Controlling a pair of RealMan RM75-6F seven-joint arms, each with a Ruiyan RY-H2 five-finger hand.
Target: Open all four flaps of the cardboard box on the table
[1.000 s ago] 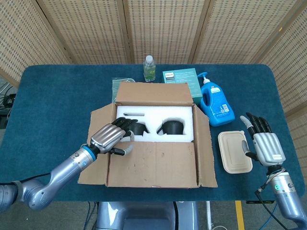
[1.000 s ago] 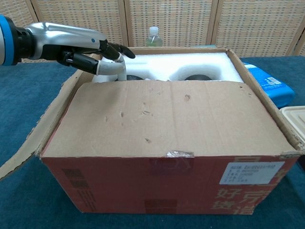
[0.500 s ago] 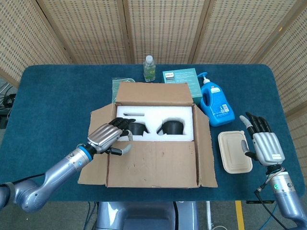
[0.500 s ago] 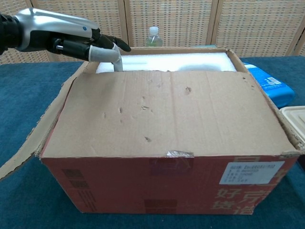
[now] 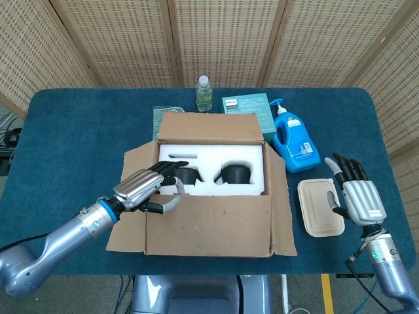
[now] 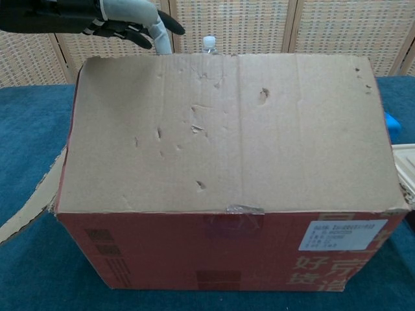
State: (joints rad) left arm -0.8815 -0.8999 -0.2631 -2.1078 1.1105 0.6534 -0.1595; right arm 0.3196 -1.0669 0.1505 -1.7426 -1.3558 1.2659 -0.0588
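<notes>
The cardboard box (image 5: 216, 232) stands mid-table with its far flap (image 5: 208, 127), left flap (image 5: 131, 163) and right flap (image 5: 279, 203) folded outward. White foam (image 5: 209, 157) with two black items shows inside. The near flap (image 6: 227, 129) is tilted up and fills the chest view above the red front wall (image 6: 214, 253). My left hand (image 5: 147, 190) reaches over the box's left side, fingers spread, thumb hooked behind the near flap's free edge; it shows in the chest view as my left hand (image 6: 123, 14) at the flap's top corner. My right hand (image 5: 357, 196) lies open at the table's right.
Behind the box stand a water bottle (image 5: 204, 93), a teal carton (image 5: 249, 108) and a blue detergent bottle (image 5: 294, 140). A green packet (image 5: 157, 118) lies at the back left. A beige lidded container (image 5: 319, 206) sits between the box and my right hand.
My left hand has risen and drawn toward me, swinging the near flap up from lying over the box to slanting partway up. The right hand has barely moved.
</notes>
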